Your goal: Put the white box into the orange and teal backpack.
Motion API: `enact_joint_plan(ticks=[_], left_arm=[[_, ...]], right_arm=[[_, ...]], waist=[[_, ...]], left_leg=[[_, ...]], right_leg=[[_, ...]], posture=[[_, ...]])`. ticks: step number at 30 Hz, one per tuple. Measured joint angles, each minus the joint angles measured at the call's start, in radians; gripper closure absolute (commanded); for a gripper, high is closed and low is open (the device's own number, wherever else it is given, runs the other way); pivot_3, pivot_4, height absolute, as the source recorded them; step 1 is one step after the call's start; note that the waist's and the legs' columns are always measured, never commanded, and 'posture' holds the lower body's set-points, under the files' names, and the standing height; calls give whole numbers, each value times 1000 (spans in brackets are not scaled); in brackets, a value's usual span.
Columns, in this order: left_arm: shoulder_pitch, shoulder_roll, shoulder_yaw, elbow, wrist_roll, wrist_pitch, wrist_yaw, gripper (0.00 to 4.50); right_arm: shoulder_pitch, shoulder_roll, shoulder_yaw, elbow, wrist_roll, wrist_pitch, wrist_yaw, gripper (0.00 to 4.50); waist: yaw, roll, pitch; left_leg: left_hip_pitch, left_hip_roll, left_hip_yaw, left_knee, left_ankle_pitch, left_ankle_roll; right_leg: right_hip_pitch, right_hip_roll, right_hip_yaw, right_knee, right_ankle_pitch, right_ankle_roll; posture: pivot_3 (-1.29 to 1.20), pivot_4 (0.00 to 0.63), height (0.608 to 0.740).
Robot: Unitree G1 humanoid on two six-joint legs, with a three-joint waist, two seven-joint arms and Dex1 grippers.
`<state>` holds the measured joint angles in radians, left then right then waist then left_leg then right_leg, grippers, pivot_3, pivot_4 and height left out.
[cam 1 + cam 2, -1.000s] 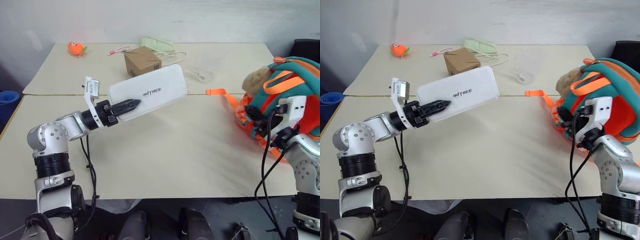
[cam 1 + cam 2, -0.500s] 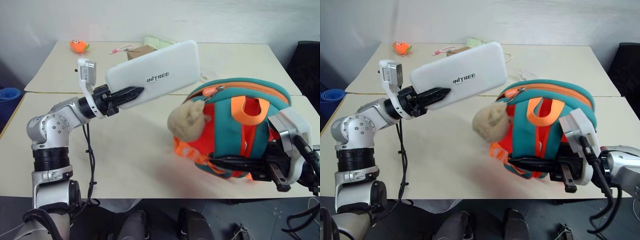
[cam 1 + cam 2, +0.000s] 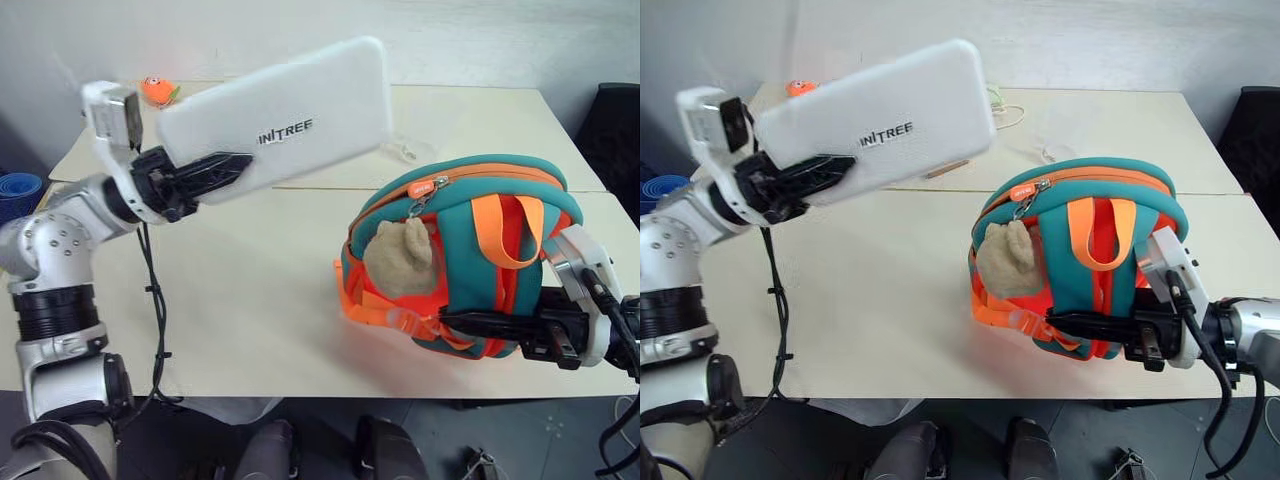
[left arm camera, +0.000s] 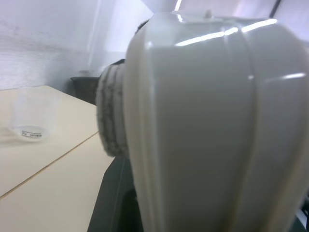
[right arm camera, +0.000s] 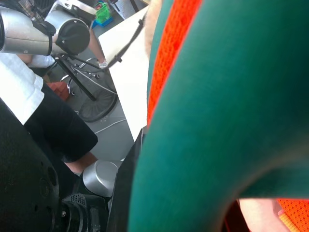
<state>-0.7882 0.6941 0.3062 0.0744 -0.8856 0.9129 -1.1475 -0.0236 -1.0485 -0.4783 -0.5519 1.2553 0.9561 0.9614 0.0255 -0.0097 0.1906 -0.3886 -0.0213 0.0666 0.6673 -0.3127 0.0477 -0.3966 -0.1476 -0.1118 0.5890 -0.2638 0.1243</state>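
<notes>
The white box [image 3: 290, 115] hangs in the air over the table's left half, tilted up to the right, its lettering facing me. My left gripper [image 3: 225, 172] is shut on its lower left end; close up, the box's end [image 4: 212, 125] blocks most of the left wrist view. The orange and teal backpack [image 3: 460, 200] stands at the front right of the table, a tan plush toy [image 3: 400, 258] dangling on its face and an orange zip pull [image 3: 425, 190] at the top. My right gripper [image 3: 455, 322] is shut on the backpack's lower orange part; teal fabric [image 5: 217, 121] shows in the right wrist view.
A small orange toy [image 3: 152, 90] lies at the far left of the table [image 3: 250, 290]. A clear plastic cup [image 4: 30, 118] stands behind the box. A black chair [image 3: 615, 130] is at the right, a blue object [image 3: 18, 188] on the floor at the left.
The left arm has raised the white box higher and nearer to me. The right gripper has dragged the backpack from the table's right edge toward the middle; it stands more upright now.
</notes>
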Motion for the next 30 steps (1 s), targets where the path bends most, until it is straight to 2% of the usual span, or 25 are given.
enact_joint_plan(ticks=[3,8,13,17,19,22,24,27,28,30], left_arm=[[53,-8,-65,-39,36,-53,-31,3247],[71,-44,-247,-35,277,-334,-33,3247],[11,-79,-348,26,400,-502,-93,3247],[-72,-99,-426,80,443,-557,-197,3247],[-137,-165,-477,154,493,-586,-204,3247],[-255,-345,-579,292,625,-661,-130,3247],[-283,-439,-618,365,693,-705,-57,2531],[-301,-577,-634,414,762,-702,100,1721],[-299,-599,-638,402,772,-688,133,1388],[-277,-564,-626,339,772,-647,159,836]], right_arm=[[-8,0,2,4,0,0,6,4469],[-30,-2,10,6,2,5,28,4469],[-51,-57,9,17,23,26,96,4469],[-119,-69,76,77,-62,4,121,4469],[-174,-65,136,113,-112,-8,125,4469],[-280,-20,228,151,-179,-35,106,4469],[-301,2,252,155,-198,-39,96,4500],[-305,28,252,156,-205,-40,68,4500],[-300,35,251,152,-205,-39,59,4500],[-272,37,233,131,-203,-37,45,4500]], waist=[[7,0,0],[22,-1,0],[28,-1,0],[26,-1,0],[28,-1,0],[40,-1,1],[39,-1,1],[38,-1,1],[38,-1,1],[31,0,1]], left_leg=[[0,0,-2,1,0,0],[0,0,-1,1,-2,-4],[-1,1,-2,1,-1,-1],[-1,1,-1,1,-1,0],[-2,1,-1,2,-1,2],[-9,0,-4,14,-3,6],[-12,0,-3,16,-5,9],[-15,-1,-3,18,-6,11],[-16,-1,-3,18,-6,11],[-16,-1,-3,17,-6,10]], right_leg=[[1,-1,1,0,0,0],[1,-1,2,-4,1,-1],[1,-2,2,-3,2,-2],[1,0,-3,-3,2,-2],[1,0,-6,-3,2,-1],[0,0,-9,-3,3,2],[-1,-1,-8,-5,5,5],[-2,-2,-8,-6,6,7],[-2,-2,-9,-7,6,7],[-3,-1,-9,-7,6,7]], posture=[[0,150,740],[0,150,740],[0,150,740],[0,150,740],[0,150,740],[0,150,740],[0,150,740],[0,150,740],[0,150,740],[0,150,740]])
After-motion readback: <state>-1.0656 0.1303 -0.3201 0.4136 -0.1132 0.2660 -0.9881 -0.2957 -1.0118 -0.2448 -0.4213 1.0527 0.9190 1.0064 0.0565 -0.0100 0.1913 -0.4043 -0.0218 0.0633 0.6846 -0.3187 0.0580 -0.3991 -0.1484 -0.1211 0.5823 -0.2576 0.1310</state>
